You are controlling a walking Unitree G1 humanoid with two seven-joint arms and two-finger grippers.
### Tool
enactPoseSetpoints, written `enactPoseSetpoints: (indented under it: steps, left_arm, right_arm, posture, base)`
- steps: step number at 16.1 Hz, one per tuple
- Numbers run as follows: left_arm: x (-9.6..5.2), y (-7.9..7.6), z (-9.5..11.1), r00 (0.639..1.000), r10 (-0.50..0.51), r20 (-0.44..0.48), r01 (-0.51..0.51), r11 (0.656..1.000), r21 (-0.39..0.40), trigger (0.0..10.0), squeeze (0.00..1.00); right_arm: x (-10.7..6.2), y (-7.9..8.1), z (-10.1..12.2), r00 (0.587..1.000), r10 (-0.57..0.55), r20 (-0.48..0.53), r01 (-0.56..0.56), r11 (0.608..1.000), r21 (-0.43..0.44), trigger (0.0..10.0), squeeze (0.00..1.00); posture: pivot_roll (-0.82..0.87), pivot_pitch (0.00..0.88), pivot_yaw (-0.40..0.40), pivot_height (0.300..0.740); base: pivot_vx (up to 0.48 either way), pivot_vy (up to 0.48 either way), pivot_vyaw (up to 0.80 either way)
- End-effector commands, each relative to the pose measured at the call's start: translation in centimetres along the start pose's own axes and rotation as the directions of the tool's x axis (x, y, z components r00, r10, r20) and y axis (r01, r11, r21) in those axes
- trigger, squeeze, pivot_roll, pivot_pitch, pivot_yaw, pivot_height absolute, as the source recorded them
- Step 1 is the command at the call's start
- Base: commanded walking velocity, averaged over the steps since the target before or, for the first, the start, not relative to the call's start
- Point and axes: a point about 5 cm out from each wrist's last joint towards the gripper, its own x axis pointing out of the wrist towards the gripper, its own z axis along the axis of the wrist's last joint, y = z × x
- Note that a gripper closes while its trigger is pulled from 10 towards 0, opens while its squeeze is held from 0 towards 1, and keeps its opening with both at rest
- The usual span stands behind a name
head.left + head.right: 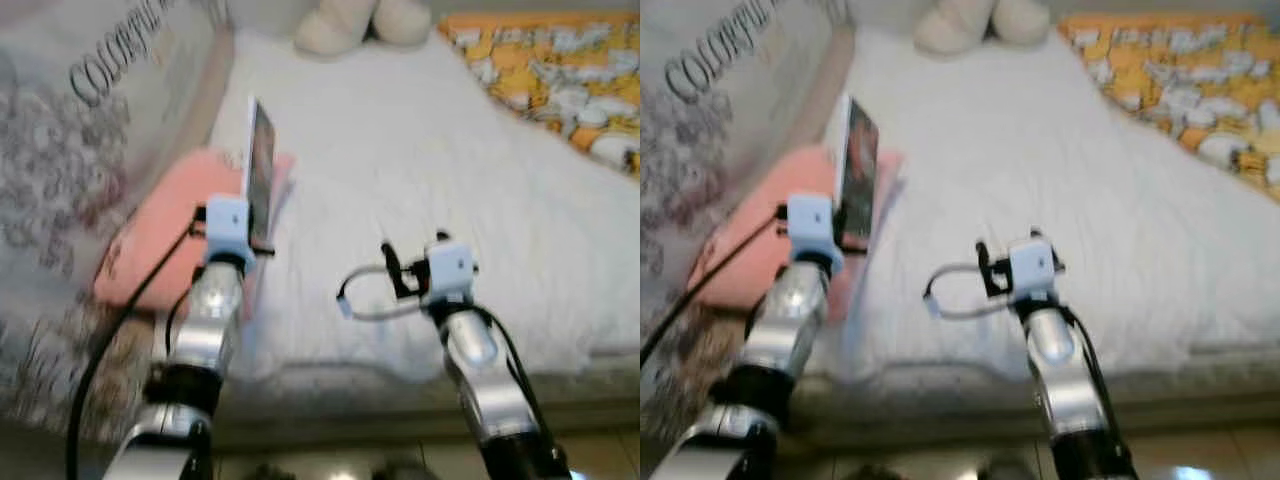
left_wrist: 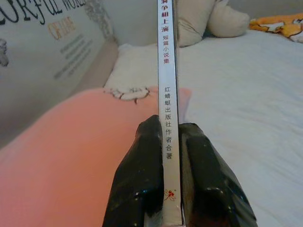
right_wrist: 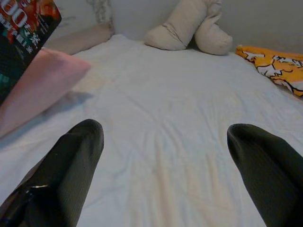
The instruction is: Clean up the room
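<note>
Head views: the left gripper (image 1: 258, 225) sits at about nine o'clock of the scene, its jaws pinching a thin book (image 1: 261, 170) held upright on edge above a pink pillow (image 1: 160, 235). The pillow lies at the near left edge of the white bed (image 1: 400, 150). The right gripper (image 1: 388, 262) hovers near the centre over the sheet, carrying nothing. A cream plush toy (image 1: 360, 20) rests at twelve o'clock, and an orange patterned blanket (image 1: 550, 70) lies at two o'clock.

Left wrist view: the two black fingers (image 2: 142, 179) press on either side of the book's white spine (image 2: 169, 118), printed with Chinese characters. The pink pillow lies beyond and under it.

Right wrist view: its jaws stand spread wide apart over bare white sheet, with the book's dark cover (image 3: 21, 42) at ten o'clock.

Judging progress: the book is lifted clear of the bed but not yet put away. The plush toy and the blanket look untouched, so most of the tidying seems left.
</note>
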Motion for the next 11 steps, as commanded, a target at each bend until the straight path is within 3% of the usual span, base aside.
enactPoseSetpoints:
  steps: [1, 3, 4, 5, 6, 7, 8, 9, 10, 11]
  left_arm:
    - [0.7, -0.8, 1.9, 0.998, -0.02, 0.067, 0.021, 1.0, -0.018, 10.0, 0.0]
    - [0.6, -0.7, 2.0, 0.998, -0.012, 0.065, 0.015, 0.999, -0.052, 10.0, 0.0]
    - [0.9, -0.7, 2.7, 0.997, -0.011, 0.073, 0.017, 0.996, -0.085, 10.0, 0.0]
    - [1.7, -1.9, 4.6, 0.99, -0.109, 0.095, 0.123, 0.979, -0.16, 10.0, 0.0]
    - [2.0, -3.7, 6.3, 0.966, -0.233, 0.112, 0.254, 0.937, -0.241, 10.0, 0.0]
    - [2.1, -4.6, 6.9, 0.948, -0.294, 0.12, 0.316, 0.91, -0.266, 10.0, 0.0]
    - [1.9, -6.8, 7.9, 0.891, -0.435, 0.131, 0.452, 0.825, -0.339, 10.0, 0.0]
    - [1.7, -8.0, 8.1, 0.843, -0.524, 0.123, 0.524, 0.747, -0.408, 10.0, 0.0]
    - [1.8, -8.7, 7.1, 0.787, -0.615, 0.055, 0.536, 0.637, -0.554, 10.0, 0.0]
    - [2.1, -8.6, 6.2, 0.765, -0.644, 0.007, 0.501, 0.588, -0.635, 10.0, 0.0]
  right_arm:
    - [-0.2, -0.7, 0.0, 1.0, -0.012, 0.002, 0.012, 1.0, -0.001, 10.0, 0.0]
    - [-0.4, -0.8, 0.0, 1.0, -0.009, -0.018, 0.009, 1.0, 0.006, 10.0, 0.0]
    - [-0.9, -0.8, 0.0, 1.0, -0.001, -0.027, 0.001, 1.0, 0.005, 10.0, 0.0]
    - [-1.5, -0.7, -0.5, 0.999, 0.007, -0.043, -0.007, 1.0, -0.001, 10.0, 0.0]
    - [-1.8, -0.6, -0.9, 0.998, 0.01, -0.056, -0.01, 1.0, 0.0, 10.0, 0.0]
    - [-1.8, -0.5, -1.0, 0.998, 0.012, -0.058, -0.012, 1.0, 0.001, 10.0, 0.0]
    - [-1.8, -0.4, -1.0, 0.998, 0.017, -0.058, -0.016, 1.0, 0.003, 10.0, 0.0]
    - [-1.7, -0.3, -0.9, 0.998, 0.019, -0.058, -0.019, 1.0, 0.006, 10.0, 0.0]
    - [-1.6, -0.3, -0.6, 0.998, 0.017, -0.052, -0.016, 1.0, 0.012, 10.0, 0.0]
    - [-1.7, -0.5, -0.4, 0.999, 0.012, -0.046, -0.011, 1.0, 0.015, 10.0, 0.0]
  posture:
    - [-0.17, 0.052, 0.066, 0.731]
    - [-0.18, 0.053, 0.062, 0.731]
    - [-0.18, 0.057, 0.057, 0.731]
    - [-0.18, 0.06, 0.052, 0.731]
    - [-0.18, 0.062, 0.051, 0.731]
    - [-0.18, 0.062, 0.051, 0.731]
    - [-0.18, 0.063, 0.049, 0.731]
    - [-0.18, 0.063, 0.05, 0.731]
    - [-0.19, 0.065, 0.053, 0.731]
    - [-0.19, 0.065, 0.054, 0.731]
  base:
    - [0.48, 0.0, 0.0]
    - [0.48, 0.0, 0.0]
    - [0.0, 0.0, 0.0]
    - [0.0, 0.0, 0.0]
    - [0.0, 0.0, 0.0]
    - [0.0, 0.0, 0.0]
    - [0.0, 0.0, 0.0]
    - [0.0, 0.0, 0.0]
    - [0.0, 0.0, 0.0]
    - [0.0, 0.0, 0.0]
